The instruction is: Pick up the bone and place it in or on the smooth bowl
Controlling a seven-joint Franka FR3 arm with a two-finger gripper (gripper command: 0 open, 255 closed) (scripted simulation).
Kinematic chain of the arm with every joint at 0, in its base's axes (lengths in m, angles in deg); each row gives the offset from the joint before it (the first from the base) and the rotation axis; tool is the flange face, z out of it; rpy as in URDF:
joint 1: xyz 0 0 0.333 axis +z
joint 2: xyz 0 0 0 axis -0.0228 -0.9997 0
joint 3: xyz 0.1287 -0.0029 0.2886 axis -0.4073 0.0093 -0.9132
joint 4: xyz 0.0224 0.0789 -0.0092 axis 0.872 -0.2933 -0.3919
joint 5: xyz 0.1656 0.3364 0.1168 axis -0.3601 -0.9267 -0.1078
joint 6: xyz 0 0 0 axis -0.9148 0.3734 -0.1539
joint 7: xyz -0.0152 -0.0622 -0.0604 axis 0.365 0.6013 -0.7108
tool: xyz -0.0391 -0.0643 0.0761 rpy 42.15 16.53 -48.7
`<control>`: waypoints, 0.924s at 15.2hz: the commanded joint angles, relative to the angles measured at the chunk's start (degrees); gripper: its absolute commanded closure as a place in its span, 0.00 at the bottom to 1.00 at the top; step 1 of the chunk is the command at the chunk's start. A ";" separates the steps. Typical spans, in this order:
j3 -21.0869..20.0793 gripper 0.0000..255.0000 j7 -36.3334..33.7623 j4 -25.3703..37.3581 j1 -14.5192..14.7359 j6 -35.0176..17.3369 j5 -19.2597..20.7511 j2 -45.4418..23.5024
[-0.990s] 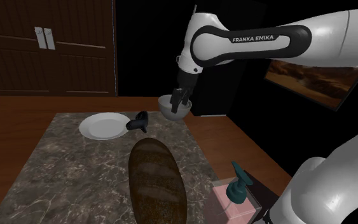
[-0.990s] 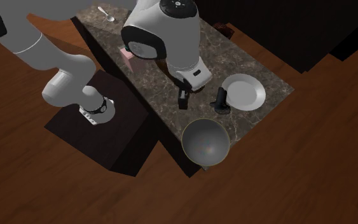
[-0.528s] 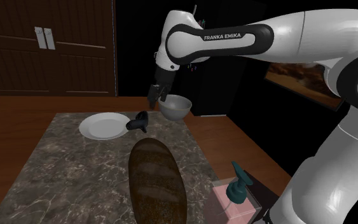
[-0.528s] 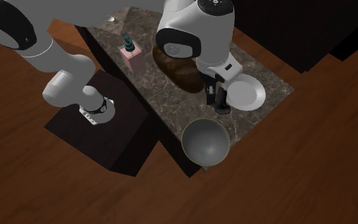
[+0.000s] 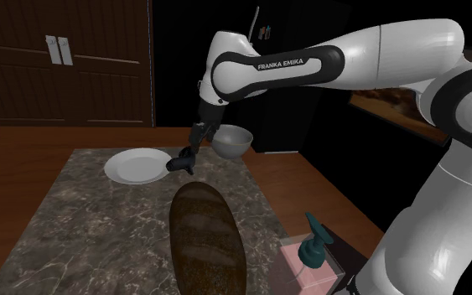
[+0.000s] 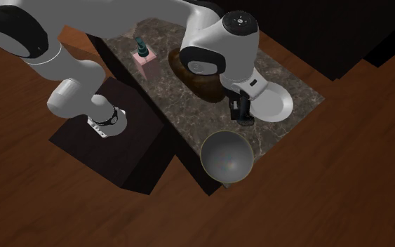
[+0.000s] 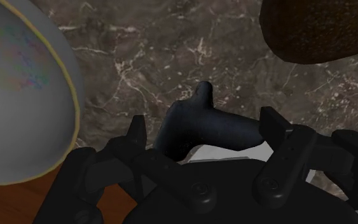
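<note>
Wrist view puts the dark bone [image 7: 190, 121] on the marble worktop [image 7: 126, 57], at the white plate's [image 5: 133, 166] edge. My gripper [image 7: 204, 122] is open, one finger on each side of the bone, not yet clasping it. It looks rigid, light and smooth, probably slippery. I judge the narrow middle shaft the safest hold.

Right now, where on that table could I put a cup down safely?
The widest bare marble lies at the shoulder view's left of the loaf, nearer than the plate. The far end is crowded: plate, bone and bowl sit close, with the open gripper over the bone.
</note>
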 commanded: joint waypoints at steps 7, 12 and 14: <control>-0.03 0.00 -0.07 -0.23 0.04 -0.58 0.08 -0.33; -0.03 1.00 -0.07 -0.23 0.04 -0.59 0.08 -0.33; -0.03 1.00 -0.07 -0.23 0.04 -0.59 0.08 -0.33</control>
